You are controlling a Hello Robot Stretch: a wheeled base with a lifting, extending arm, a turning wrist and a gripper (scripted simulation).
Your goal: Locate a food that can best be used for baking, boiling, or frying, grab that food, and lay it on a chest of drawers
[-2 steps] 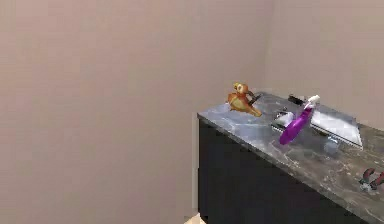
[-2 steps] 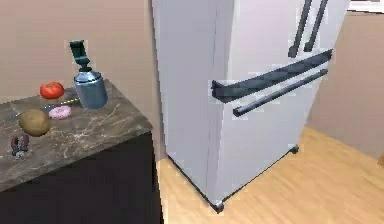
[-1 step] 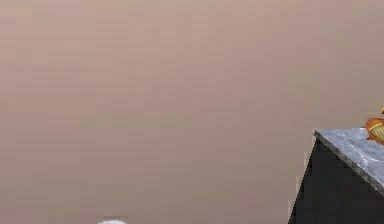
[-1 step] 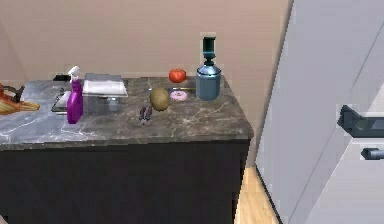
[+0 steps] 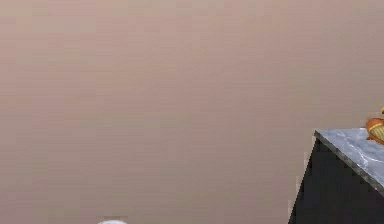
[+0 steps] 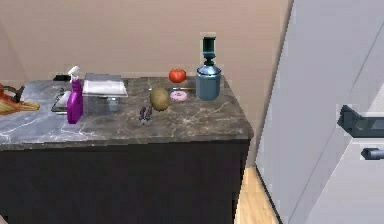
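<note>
— Containers first: what do you see on the counter (image 6: 120,128)?
— Three. A pale box (image 6: 104,95) with a lid, toward the arm side view's left; what is in it I cannot tell. A magenta spray bottle (image 6: 74,97) stands upright just beside it, on its left. A blue-grey jug (image 6: 208,78) with a dark top stands upright near the back right corner; its inside is hidden.
— And the potato?
— The potato (image 6: 160,98), a brownish oval, lies straight on the bare top, between the box and a pink ring (image 6: 179,96). A tomato (image 6: 178,75) sits just behind the ring, beside the jug. A small dark thing (image 6: 146,113) lies just in front of the potato; too small to name.
— The surface and room?
— Grey marbled top on a dark cabinet (image 6: 120,175), against a beige wall (image 5: 150,90). A brown thing (image 6: 12,100) lies at the top's left end. A pale door (image 6: 330,110) with dark handles (image 6: 360,120) stands to the right, wood floor (image 6: 258,205) below. A gap lies between counter and door. In the forward view the counter's corner shows at the right edge, with an orange thing (image 5: 376,127) on it.
— The gripper?
— Its state I cannot tell.
</note>
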